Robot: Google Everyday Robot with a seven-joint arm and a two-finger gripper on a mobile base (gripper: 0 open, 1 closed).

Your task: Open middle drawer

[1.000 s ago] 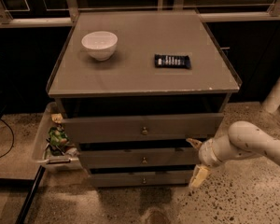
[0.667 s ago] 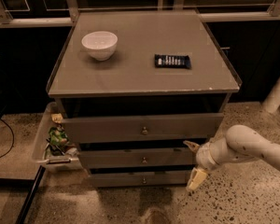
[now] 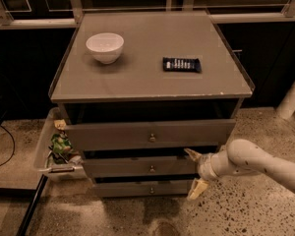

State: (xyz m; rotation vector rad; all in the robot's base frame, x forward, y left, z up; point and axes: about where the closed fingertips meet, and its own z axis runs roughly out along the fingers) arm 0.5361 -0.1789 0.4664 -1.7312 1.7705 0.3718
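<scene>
A grey cabinet has three drawers with small brass knobs. The top drawer point(image 3: 150, 134) is pulled out a little. The middle drawer point(image 3: 137, 167) sits below it, slightly out, its knob point(image 3: 152, 169) at the centre. The lowest, slimmest drawer point(image 3: 142, 189) is under that. My gripper point(image 3: 195, 171) is at the right end of the middle drawer's front, reaching in from the right. Its two pale fingers are spread, one finger point(image 3: 191, 154) at the drawer's upper edge and the other lower, near the bottom drawer's right end. It holds nothing.
A white bowl point(image 3: 104, 47) and a dark snack bar point(image 3: 181, 64) lie on the cabinet top point(image 3: 137, 82). A bin with packets point(image 3: 59, 149) stands at the cabinet's left. A white post point(image 3: 292, 97) rises at the right. The floor is speckled stone.
My gripper and arm have shifted a little to the left, closer to the middle drawer's right end. The drawers look unmoved.
</scene>
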